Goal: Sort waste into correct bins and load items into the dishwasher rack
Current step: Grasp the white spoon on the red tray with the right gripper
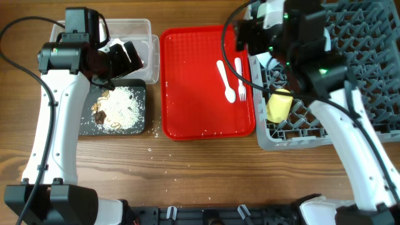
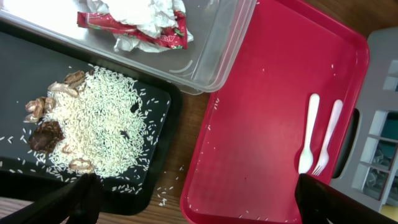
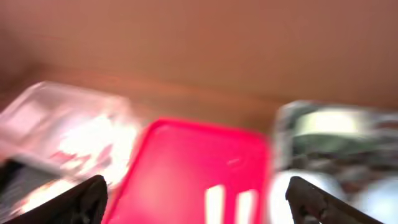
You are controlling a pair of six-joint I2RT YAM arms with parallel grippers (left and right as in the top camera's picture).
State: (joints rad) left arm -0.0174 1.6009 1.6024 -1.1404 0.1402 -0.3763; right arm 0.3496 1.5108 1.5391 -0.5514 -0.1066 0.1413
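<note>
We count two bins. One clear tub [image 2: 219,59] holds one red-and-white wrapper [image 2: 140,28]. One black tray [image 2: 25,68] holds rice grains [image 2: 99,124] and roughly five brown scraps [image 2: 46,135]. One spoon [image 1: 225,79] and one fork [image 1: 239,78] lie side by side on the red tray [image 1: 194,94]. One yellow cup [image 1: 279,105] sits in the rack [image 1: 362,75]. The left gripper [image 2: 196,190] hangs spread and empty. The right gripper [image 3: 199,196], badly blurred, appears spread, grasping nothing.

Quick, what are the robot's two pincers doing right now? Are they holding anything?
Left pincer: open, holding nothing.
Right pincer: open, holding nothing, though its view is blurry.
</note>
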